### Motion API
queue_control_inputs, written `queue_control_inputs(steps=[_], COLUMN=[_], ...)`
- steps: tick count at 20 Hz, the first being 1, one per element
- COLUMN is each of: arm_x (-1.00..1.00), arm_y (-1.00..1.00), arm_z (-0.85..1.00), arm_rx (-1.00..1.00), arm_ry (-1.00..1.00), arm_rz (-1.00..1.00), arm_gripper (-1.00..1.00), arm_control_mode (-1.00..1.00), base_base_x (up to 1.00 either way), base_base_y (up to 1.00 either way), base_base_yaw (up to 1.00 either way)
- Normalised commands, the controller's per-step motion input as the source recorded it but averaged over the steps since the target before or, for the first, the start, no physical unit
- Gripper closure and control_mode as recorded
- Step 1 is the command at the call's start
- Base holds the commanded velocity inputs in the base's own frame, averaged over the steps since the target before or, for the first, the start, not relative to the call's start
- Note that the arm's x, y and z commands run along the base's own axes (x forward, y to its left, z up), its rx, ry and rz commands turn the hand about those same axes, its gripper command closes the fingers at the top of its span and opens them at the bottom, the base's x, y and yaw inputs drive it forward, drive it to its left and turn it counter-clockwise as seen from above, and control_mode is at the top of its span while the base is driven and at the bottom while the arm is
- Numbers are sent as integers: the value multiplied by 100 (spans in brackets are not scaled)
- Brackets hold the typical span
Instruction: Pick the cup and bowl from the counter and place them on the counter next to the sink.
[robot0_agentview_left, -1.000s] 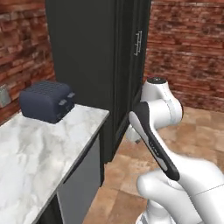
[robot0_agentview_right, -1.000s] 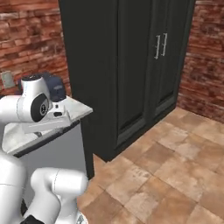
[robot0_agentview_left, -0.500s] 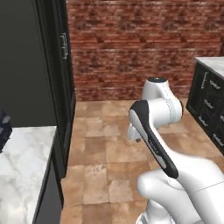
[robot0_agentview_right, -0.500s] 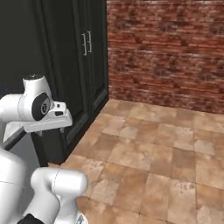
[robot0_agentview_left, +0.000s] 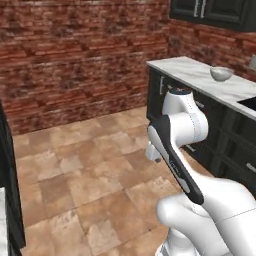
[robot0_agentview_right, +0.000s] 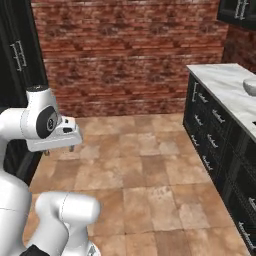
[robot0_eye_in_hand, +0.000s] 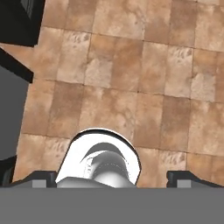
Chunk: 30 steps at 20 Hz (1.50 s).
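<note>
My base had swung round since the earlier frames: the tall dark cabinets slid away and a brick wall (robot0_agentview_left: 85, 45) with tiled floor (robot0_eye_in_hand: 131, 78) came ahead. My gripper (robot0_eye_in_hand: 111, 177) hung over that floor, its fingers spread wide apart and holding nothing. The bowl (robot0_agentview_left: 221, 73) sat on the kitchen counter (robot0_agentview_left: 200, 72), well off to my gripper's right and higher.
</note>
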Motion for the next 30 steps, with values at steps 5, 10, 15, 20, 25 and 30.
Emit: queue_control_inputs(steps=[5, 10, 15, 20, 25, 30], arm_x=[0, 0, 0, 0, 0, 0], arm_y=[0, 0, 0, 0, 0, 0], arm_z=[0, 0, 0, 0, 0, 0], arm_rx=[0, 0, 0, 0, 0, 0], arm_ry=[0, 0, 0, 0, 0, 0], arm_rz=[0, 0, 0, 0, 0, 0], arm_gripper=[-100, -100, -100, -100, -100, -100], arm_control_mode=[100, 100, 100, 100, 100, 100], base_base_x=[54, 72, 100, 100, 100, 91], base_base_y=[0, 4, 16, 13, 0, 2], base_base_yaw=[-64, -59, -15, -14, -44, -61])
